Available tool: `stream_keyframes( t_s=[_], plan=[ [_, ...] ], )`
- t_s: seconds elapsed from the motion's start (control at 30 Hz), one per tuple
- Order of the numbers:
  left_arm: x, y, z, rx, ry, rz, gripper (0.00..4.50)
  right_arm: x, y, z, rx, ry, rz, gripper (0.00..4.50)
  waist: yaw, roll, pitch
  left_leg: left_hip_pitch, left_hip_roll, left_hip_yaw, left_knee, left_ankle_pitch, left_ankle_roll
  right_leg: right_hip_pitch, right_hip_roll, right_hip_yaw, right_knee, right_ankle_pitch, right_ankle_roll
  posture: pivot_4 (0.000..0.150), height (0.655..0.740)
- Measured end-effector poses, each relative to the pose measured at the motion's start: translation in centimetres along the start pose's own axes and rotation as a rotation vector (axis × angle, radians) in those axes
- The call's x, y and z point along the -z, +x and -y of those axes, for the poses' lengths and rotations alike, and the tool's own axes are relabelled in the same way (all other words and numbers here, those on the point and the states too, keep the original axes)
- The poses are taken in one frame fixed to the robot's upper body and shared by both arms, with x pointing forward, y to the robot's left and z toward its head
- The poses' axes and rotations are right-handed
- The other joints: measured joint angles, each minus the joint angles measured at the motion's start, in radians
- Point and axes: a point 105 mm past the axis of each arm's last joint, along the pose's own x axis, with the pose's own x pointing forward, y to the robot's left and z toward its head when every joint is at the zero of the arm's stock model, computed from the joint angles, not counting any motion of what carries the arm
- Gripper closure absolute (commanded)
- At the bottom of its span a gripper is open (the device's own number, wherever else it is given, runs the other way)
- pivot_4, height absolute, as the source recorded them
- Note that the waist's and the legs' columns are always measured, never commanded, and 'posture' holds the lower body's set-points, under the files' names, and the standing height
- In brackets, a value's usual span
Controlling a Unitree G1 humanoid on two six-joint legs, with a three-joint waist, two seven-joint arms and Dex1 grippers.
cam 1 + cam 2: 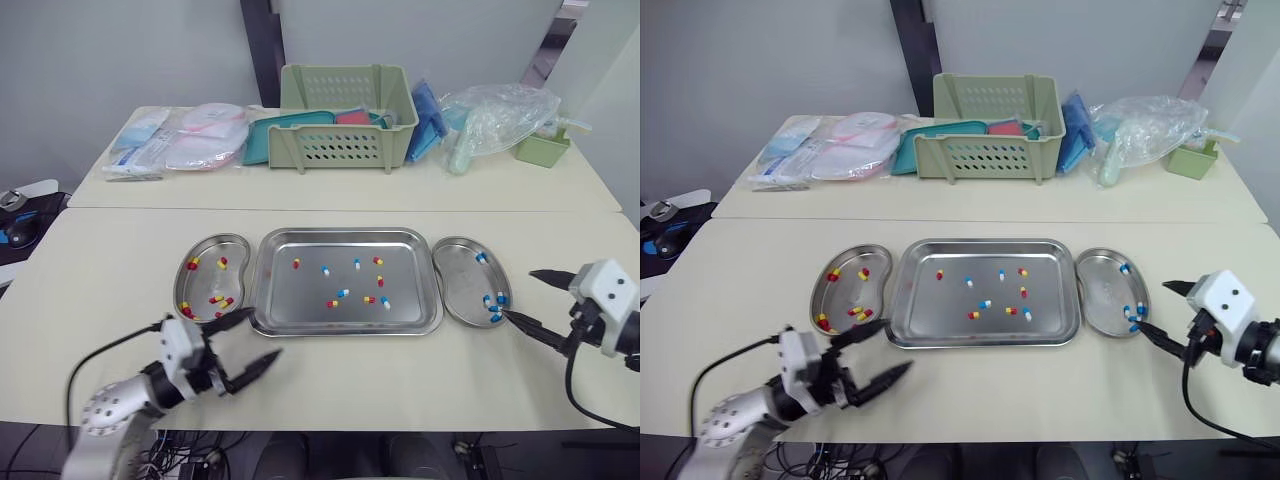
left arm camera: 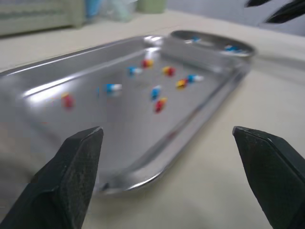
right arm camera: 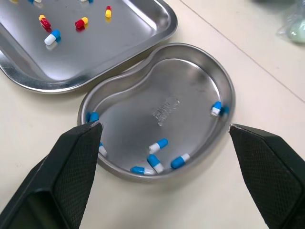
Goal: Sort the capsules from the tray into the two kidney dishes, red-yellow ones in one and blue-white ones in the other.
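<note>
Across our cream worktop point(image 1: 120, 260), under a grey wall point(image 1: 100, 50), a basket point(image 1: 345, 120) stands behind the tray point(image 1: 300, 300). Its capsules point(image 1: 342, 293) lie just beyond our left pincer point(image 1: 262, 333), wide open and empty by the left dish point(image 1: 205, 275). Our right pincer point(image 1: 518, 294), equally spread and empty, sits just beside the right dish point(image 1: 458, 270).

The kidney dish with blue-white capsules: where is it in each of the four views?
Left eye view: the kidney dish, just right of the tray.
Right eye view: again right of the tray.
Left wrist view: beyond the tray's far end.
Right wrist view: just ahead of the right gripper, beside the tray's corner.
Shared landmark: the tray.
</note>
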Motion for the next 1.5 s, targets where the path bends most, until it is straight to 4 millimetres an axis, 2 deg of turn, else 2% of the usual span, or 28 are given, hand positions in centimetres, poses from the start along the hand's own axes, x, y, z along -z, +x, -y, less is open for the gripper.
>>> stream_keyframes(
  t_s=[0.1,0.13,0.2,0.27,0.37,0.43,0.53,0.63,1.0,1.07,1.17,1.27,1.37,1.5],
  plan=[
    [-0.3,-2.8,-3.3,-0.176,0.013,-0.057,0.00,-0.2,-1.1,0.5,0.001,-0.011,-0.001,0.04,0.001,0.000,0.000,0.000,0.000,0.000,0.000,0.000,0.000,0.000,0.000,0.000,0.000,0.000,0.000,0.150,0.7400],
    [-0.4,-4.5,-5.0,-0.258,0.022,-0.083,0.00,0.2,-1.6,0.7,-0.009,-0.013,-0.021,0.04,0.001,-0.001,0.001,0.000,0.000,0.000,0.000,0.000,0.000,0.000,0.000,-0.001,0.000,0.000,0.000,0.150,0.7400],
    [-0.7,-6.1,-6.4,-0.340,0.021,-0.100,0.00,0.6,-2.1,0.8,-0.025,-0.018,-0.038,0.04,0.001,-0.002,0.001,0.000,0.000,0.000,0.000,0.000,0.000,0.000,0.000,0.000,-0.001,0.000,0.000,0.150,0.7400],
    [-1.3,-8.7,-8.4,-0.458,0.023,-0.139,0.00,1.3,-2.9,0.9,-0.053,-0.032,-0.053,0.04,0.001,-0.005,0.004,0.000,0.000,0.000,0.000,0.000,0.000,0.000,0.000,-0.001,-0.001,0.000,0.000,0.150,0.7400],
    [-1.4,-11.2,-10.0,-0.559,0.005,-0.177,0.00,1.7,-3.6,1.2,-0.077,-0.047,-0.059,0.04,0.000,-0.005,0.004,0.000,0.000,0.001,0.000,0.000,0.000,0.000,0.000,0.000,-0.001,0.000,0.000,0.150,0.7400],
    [-0.6,-13.3,-10.8,-0.613,-0.039,-0.220,0.00,2.5,-4.1,1.3,-0.105,-0.045,-0.079,0.04,0.000,-0.005,0.005,0.001,0.000,0.001,-0.001,0.000,0.000,0.000,0.000,0.000,-0.001,0.000,0.000,0.150,0.7400],
    [1.0,-15.5,-10.7,-0.617,-0.092,-0.301,0.00,3.7,-4.8,1.1,-0.156,-0.028,-0.123,0.04,-0.001,-0.005,0.006,0.000,0.000,0.002,-0.001,0.000,0.000,0.000,0.000,0.001,-0.001,0.000,0.000,0.150,0.7400],
    [2.2,-16.7,-10.4,-0.613,-0.114,-0.350,0.00,4.2,-5.3,1.1,-0.192,-0.022,-0.154,0.04,-0.001,-0.006,0.006,0.001,0.000,0.001,-0.001,0.000,0.000,0.000,0.000,0.000,-0.001,0.000,0.000,0.150,0.7400],
    [2.5,-17.1,-10.5,-0.599,-0.132,-0.354,0.00,3.6,-4.7,-0.1,-0.253,-0.038,-0.131,0.04,0.000,-0.006,0.007,0.000,0.001,0.001,-0.001,0.000,0.000,0.000,0.000,0.000,0.000,0.000,0.000,0.150,0.7400],
    [2.5,-17.1,-10.4,-0.596,-0.135,-0.358,0.00,3.0,-4.4,-1.5,-0.296,-0.045,-0.097,0.04,0.000,-0.006,0.006,0.000,0.001,0.001,-0.001,0.000,0.000,0.000,0.000,-0.001,0.000,0.000,0.000,0.150,0.7400],
    [2.3,-16.8,-10.3,-0.584,-0.131,-0.359,0.00,0.8,-3.2,-4.5,-0.380,-0.058,0.008,0.04,0.001,-0.006,0.006,0.000,0.001,0.001,-0.001,0.000,0.000,0.000,0.000,0.000,0.000,0.000,0.000,0.150,0.7400],
    [2.1,-16.2,-10.0,-0.565,-0.126,-0.357,0.00,-1.5,-1.6,-7.2,-0.419,-0.049,0.118,0.04,0.000,-0.008,0.005,0.000,0.002,0.001,-0.001,0.000,0.000,0.000,0.000,-0.001,0.000,0.000,0.000,0.150,0.7400],
    [2.1,-16.1,-9.6,-0.553,-0.129,-0.361,0.00,-2.8,0.5,-9.5,-0.419,0.003,0.225,0.04,-0.001,-0.010,0.005,0.000,0.002,0.001,-0.001,0.000,0.000,0.000,0.000,-0.001,0.000,0.000,0.000,0.150,0.7400],
    [2.1,-15.7,-9.1,-0.540,-0.134,-0.361,0.00,-3.3,2.7,-10.7,-0.362,0.062,0.294,0.04,0.000,-0.011,0.005,0.000,0.001,0.000,-0.001,0.000,0.000,0.000,0.000,-0.001,0.000,0.000,0.000,0.150,0.7400]
  ],
)
